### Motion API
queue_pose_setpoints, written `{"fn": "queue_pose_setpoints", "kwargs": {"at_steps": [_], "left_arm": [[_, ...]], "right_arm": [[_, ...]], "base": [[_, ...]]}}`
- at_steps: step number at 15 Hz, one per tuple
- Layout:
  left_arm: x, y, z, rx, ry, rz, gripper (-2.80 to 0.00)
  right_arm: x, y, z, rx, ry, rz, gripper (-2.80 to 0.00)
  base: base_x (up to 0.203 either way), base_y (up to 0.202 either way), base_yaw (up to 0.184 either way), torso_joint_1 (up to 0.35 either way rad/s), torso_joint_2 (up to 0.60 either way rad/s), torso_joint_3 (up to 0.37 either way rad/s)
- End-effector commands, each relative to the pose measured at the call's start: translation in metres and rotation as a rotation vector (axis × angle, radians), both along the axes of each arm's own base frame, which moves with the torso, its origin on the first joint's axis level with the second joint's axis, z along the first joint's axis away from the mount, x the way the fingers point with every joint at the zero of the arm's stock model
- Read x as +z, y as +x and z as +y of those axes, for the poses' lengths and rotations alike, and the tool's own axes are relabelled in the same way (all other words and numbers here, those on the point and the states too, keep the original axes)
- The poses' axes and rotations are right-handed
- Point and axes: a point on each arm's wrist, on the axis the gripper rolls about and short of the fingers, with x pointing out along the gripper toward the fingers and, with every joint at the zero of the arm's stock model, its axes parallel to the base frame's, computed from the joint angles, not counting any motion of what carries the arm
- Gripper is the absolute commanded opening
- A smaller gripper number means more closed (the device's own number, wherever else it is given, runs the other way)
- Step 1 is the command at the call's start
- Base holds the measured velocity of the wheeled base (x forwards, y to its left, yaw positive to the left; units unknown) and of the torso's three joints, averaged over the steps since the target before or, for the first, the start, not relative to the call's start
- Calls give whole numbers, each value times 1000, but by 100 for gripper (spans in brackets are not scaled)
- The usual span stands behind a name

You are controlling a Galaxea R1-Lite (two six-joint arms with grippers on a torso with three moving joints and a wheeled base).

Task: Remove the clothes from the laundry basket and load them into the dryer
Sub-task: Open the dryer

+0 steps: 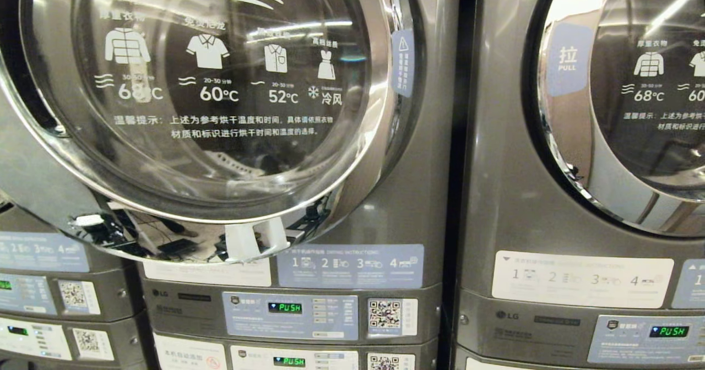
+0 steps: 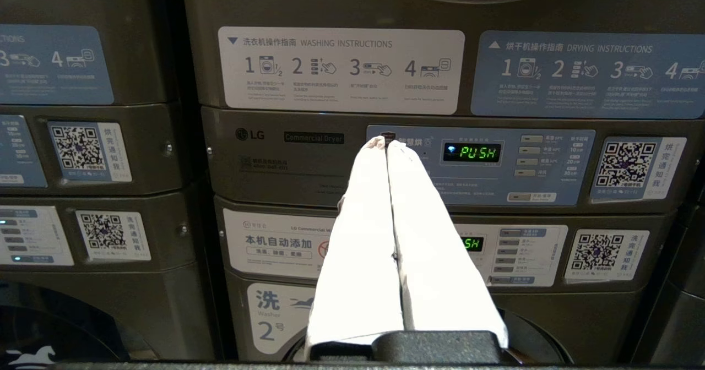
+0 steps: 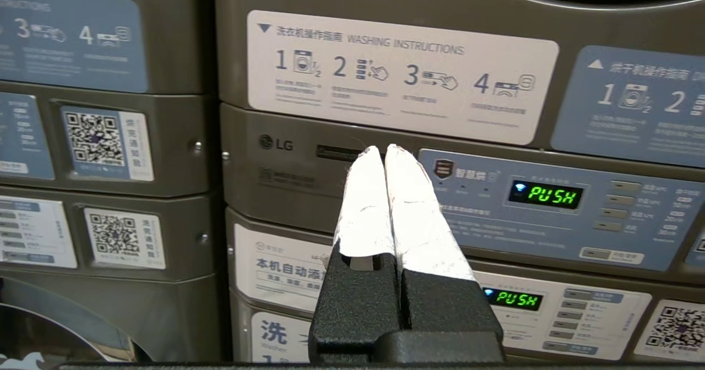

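Dryer [image 1: 385, 205] door [image 1: 209, 83] partly open; drum contents indiscernible.

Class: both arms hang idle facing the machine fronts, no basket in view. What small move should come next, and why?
Probably reaching for the dryer door: it looks only partly open. Both the left gripper and right gripper have fingers closed on nothing, so one must open first.

Two round glass dryer doors [image 1: 209, 94] face the head camera — the left one above two lit green "PUSH" displays, the right one above one. Two QR code stickers [image 1: 385, 315] sit on the middle machine — four numbered steps per instruction label [image 1: 351, 265].
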Motion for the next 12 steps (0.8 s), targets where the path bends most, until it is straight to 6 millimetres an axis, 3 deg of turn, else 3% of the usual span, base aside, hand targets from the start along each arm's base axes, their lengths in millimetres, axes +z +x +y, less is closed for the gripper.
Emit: {"fn": "queue_pose_setpoints", "kwargs": {"at_steps": [1, 5, 12], "left_arm": [[0, 0, 0, 0, 0, -3, -280], [0, 0, 0, 0, 0, 0, -280], [0, 0, 0, 0, 0, -1, -280]], "right_arm": [[0, 0, 0, 0, -1, -1, -280], [0, 0, 0, 0, 6, -1, -280], [0, 0, 0, 0, 10, -1, -280]], "base": [[0, 0, 0, 0, 0, 0], [-15, 0, 0, 8, 4, 0], [-190, 0, -1, -5, 2, 2]]}}
